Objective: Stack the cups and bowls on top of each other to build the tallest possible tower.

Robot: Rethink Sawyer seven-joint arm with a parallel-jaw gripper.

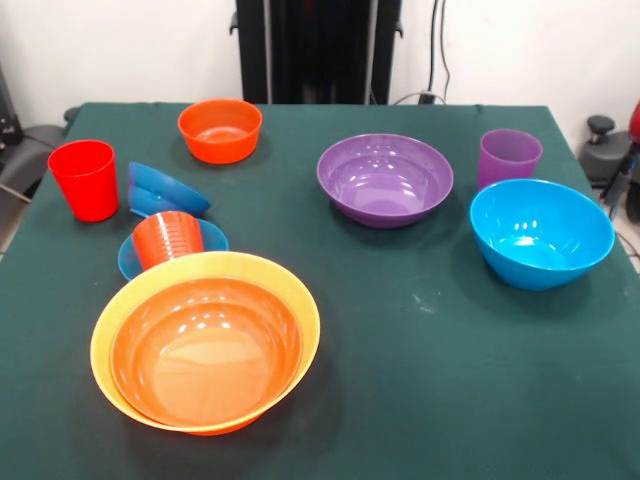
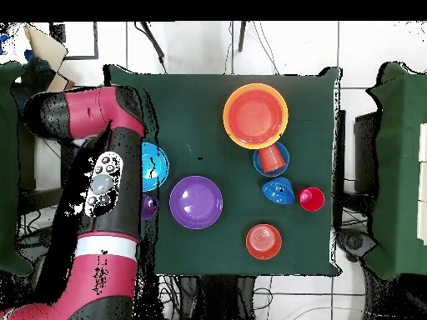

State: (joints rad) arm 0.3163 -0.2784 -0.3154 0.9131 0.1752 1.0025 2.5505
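The large yellow-orange bowl stands near the table's front with the red-orange bowl nested in it. Just behind it, the orange-red cup lies tilted in the small light blue bowl. The dark blue small bowl sits tipped beside the red cup. The small orange bowl, purple bowl, purple cup and large light blue bowl stand apart. The gripper does not show.
The red and black arm is folded along the table's side and reaches over the edge of the large light blue bowl and the purple cup in the overhead view. A bit of it shows at the front view's right edge. The table has a dark green cloth.
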